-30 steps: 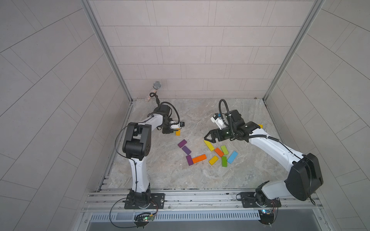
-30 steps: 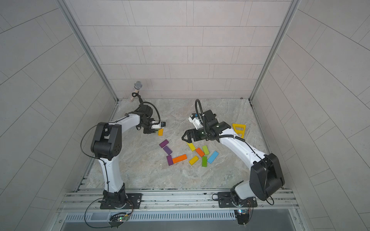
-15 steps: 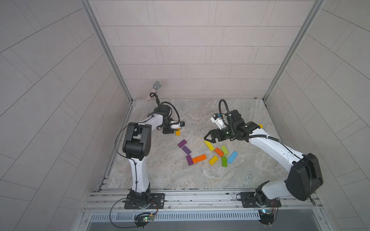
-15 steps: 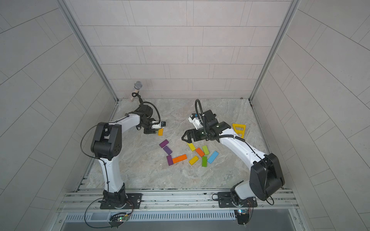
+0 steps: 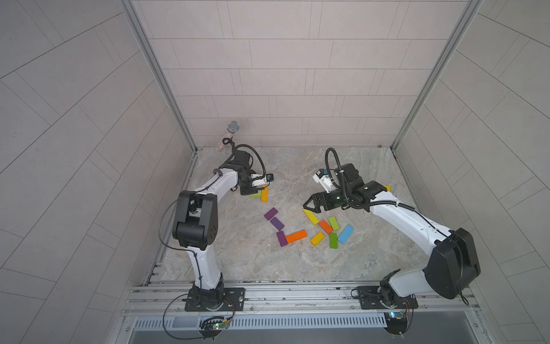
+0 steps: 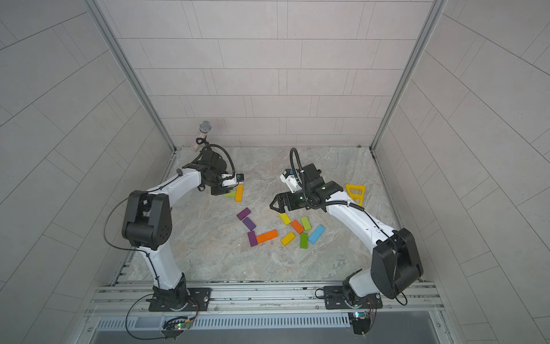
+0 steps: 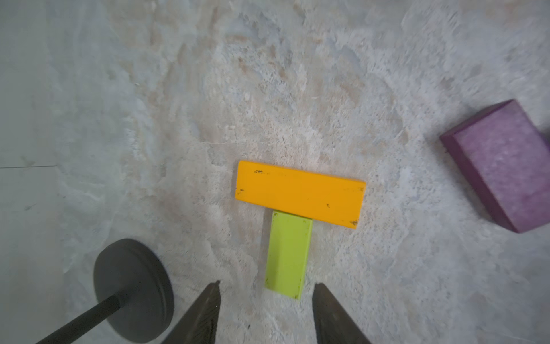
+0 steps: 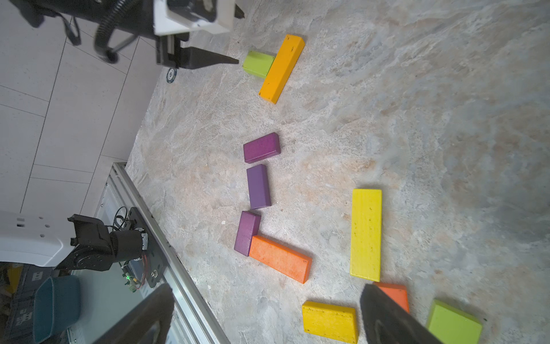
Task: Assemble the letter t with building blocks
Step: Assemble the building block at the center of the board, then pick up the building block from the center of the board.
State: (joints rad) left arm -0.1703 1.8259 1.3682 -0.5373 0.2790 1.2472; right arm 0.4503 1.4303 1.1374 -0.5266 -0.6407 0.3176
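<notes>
Left gripper (image 7: 267, 284) sits low over the table (image 7: 387, 74), jaws apart and gripping nothing: its two dark fingers (image 7: 208, 309) flank the near end of the lime green block (image 7: 287, 253), a clear gap on each side. That block lies flat, and its other end butts against the middle of the amber block (image 7: 300, 193), which lies crosswise. Stem and bar touching, a letter t right there, toward the far left corner of the table. A black round base (image 7: 131, 289) stands just beside one finger. Off to the side, apart from the t, lies the nearest purple block (image 7: 506, 166). Out toward the table's middle, the right gripper (image 5: 309, 205) is spread wide, nothing between its jaws, tips near the long yellow block (image 5: 310, 216). Around it the loose ones: a second purple block (image 5: 277, 223), a third purple block (image 5: 281, 238) touching the end of the long orange block (image 5: 296, 236), then a short yellow block (image 5: 317, 238), a dark green block (image 5: 333, 240) and a light blue block (image 5: 345, 234). Near the right edge sits the yellow triangular frame (image 6: 355, 193).
</notes>
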